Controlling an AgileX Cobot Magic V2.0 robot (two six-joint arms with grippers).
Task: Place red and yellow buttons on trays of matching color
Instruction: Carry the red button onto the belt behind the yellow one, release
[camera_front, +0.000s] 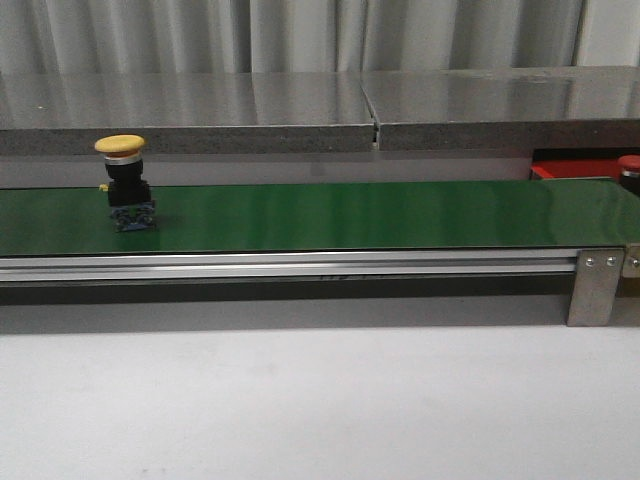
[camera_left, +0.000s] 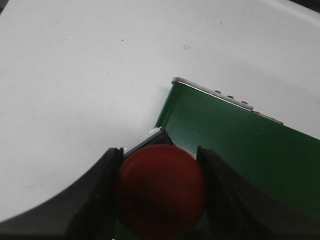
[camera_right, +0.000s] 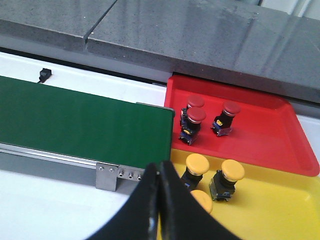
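In the front view a yellow button (camera_front: 121, 146) stands upright on the green belt (camera_front: 350, 215) near its left end. At the far right edge a strip of the red tray (camera_front: 572, 169) and a red cap (camera_front: 630, 164) show. My left gripper (camera_left: 159, 150) is shut on a red button (camera_left: 160, 192), one finger on each side of its cap, above the belt's end (camera_left: 235, 145). My right gripper (camera_right: 159, 166) is shut and empty, above the belt's end beside the trays. The red tray (camera_right: 260, 135) holds three red buttons (camera_right: 196, 116). The yellow tray (camera_right: 270, 210) holds three yellow buttons (camera_right: 196, 163).
A grey stone ledge (camera_front: 300, 110) runs behind the belt. The belt's metal side rail (camera_front: 300, 263) and end bracket (camera_front: 596, 285) face the white table (camera_front: 300, 400). A small black sensor (camera_right: 45, 73) sits behind the belt.
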